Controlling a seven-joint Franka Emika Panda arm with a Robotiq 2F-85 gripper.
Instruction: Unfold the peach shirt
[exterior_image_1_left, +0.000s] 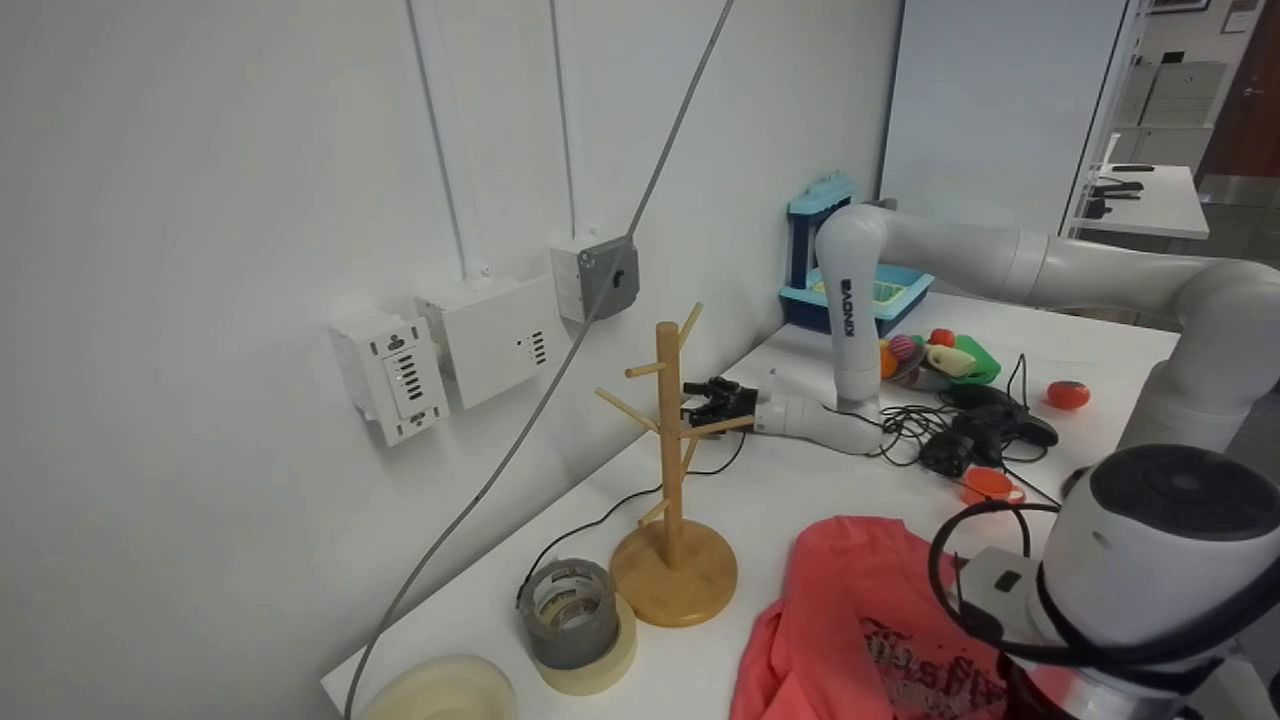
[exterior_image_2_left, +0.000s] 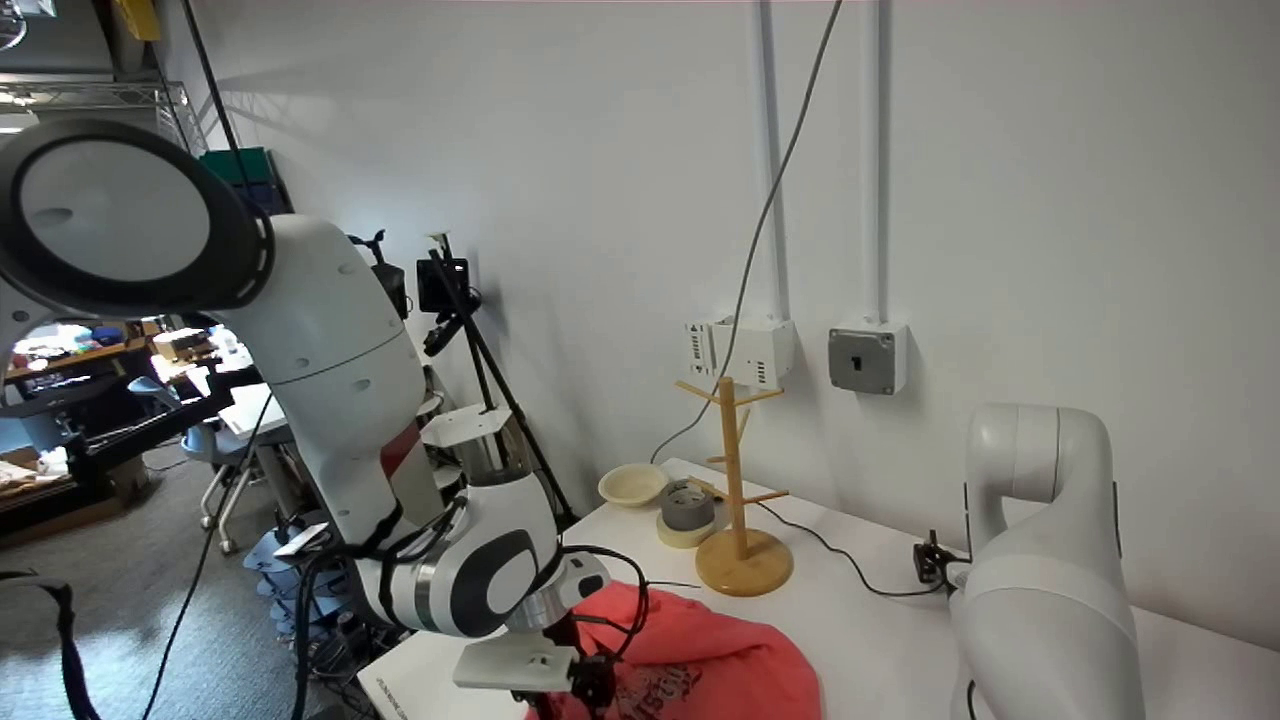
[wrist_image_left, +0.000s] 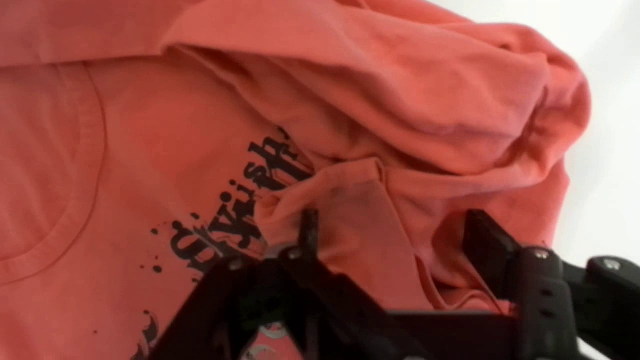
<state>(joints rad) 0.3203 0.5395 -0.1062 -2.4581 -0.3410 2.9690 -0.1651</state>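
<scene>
- Near L, in an exterior view: cream bowl (exterior_image_1_left: 440, 690) is sitting by stacked tape rolls (exterior_image_1_left: 570, 640); inner label (exterior_image_1_left: 568, 606) illegible.
- Mid: mug tree (exterior_image_1_left: 672, 500) is standing upright.
- Near, R of tree: peach shirt (exterior_image_1_left: 850, 600) is lying bunched on table (exterior_image_1_left: 800, 490), print (wrist_image_left: 232, 227) showing "ish", rest unclear.
- Far R: white arm (exterior_image_1_left: 1000, 265) is bearing "KINOVA".
- Near R: gripper (wrist_image_left: 391, 214) is holding fingers (wrist_image_left: 487, 237) well apart, shirt fold (wrist_image_left: 362, 225) showing betw.; contact, can't tell.

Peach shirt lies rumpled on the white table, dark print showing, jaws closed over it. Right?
One thing's off: the jaws are open, not closed. The wrist view shows them spread apart, with fabric of the peach shirt visible in the gap. The rest stands: it lies rumpled on the white table, dark print showing, jaws over it.
</scene>
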